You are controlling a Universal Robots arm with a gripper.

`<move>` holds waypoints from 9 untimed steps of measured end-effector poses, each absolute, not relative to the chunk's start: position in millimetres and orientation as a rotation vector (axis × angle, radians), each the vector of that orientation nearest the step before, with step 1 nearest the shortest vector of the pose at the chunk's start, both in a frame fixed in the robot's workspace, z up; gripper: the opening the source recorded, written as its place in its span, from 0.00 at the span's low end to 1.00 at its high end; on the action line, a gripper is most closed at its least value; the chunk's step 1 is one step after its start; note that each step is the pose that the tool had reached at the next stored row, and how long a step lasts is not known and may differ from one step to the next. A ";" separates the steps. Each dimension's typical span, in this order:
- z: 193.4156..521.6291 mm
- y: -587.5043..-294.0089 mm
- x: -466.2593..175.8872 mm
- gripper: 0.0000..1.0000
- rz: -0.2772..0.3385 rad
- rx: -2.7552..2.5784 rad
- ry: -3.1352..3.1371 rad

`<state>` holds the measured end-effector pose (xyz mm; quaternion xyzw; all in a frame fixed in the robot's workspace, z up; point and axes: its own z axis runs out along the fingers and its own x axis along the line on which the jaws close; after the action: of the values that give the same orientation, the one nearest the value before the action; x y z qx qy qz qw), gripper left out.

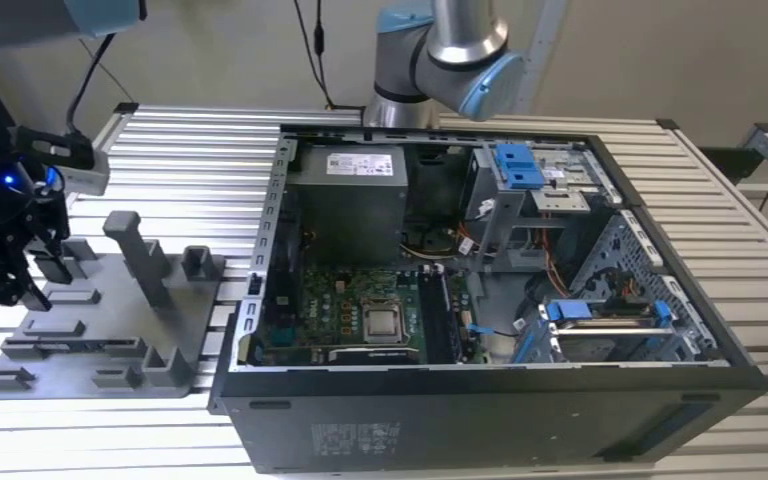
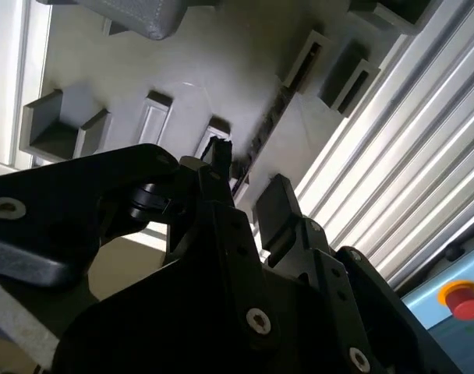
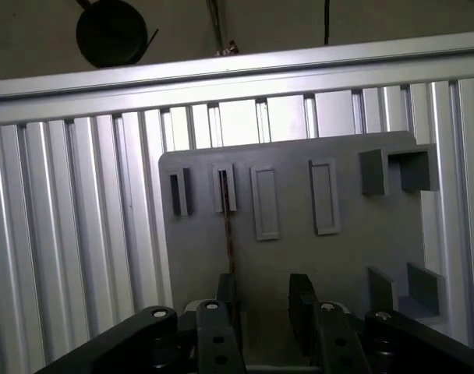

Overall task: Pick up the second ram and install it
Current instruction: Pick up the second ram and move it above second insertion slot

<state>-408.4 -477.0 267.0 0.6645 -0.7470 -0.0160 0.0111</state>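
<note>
On the grey tray in the first wrist view, the second ram shows only as a thin edge-on line. Its near end is hidden behind the gripper, so contact there cannot be told. In the second wrist view the gripper likewise covers that end, and the tray's far blocks are cut off by the picture's edge.

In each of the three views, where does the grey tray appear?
Exterior view: the tray lies at the exterior view's left, beside the computer case, on the ridged table.
First wrist view: the tray is seen flat-on, beyond the gripper.
Second wrist view: the tray is seen at a slant, behind the gripper.
Shared landmark: the open gripper at the tray.
</note>
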 end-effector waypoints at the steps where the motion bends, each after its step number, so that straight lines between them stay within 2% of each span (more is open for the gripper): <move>1: 266.9 -477.0 -408.5 0.42 -0.050 2.073 -2.330; 9: 266.5 -477.0 -408.4 0.42 -0.050 2.073 -2.331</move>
<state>-408.4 -477.0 266.5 0.6645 -0.7470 -0.0160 0.0109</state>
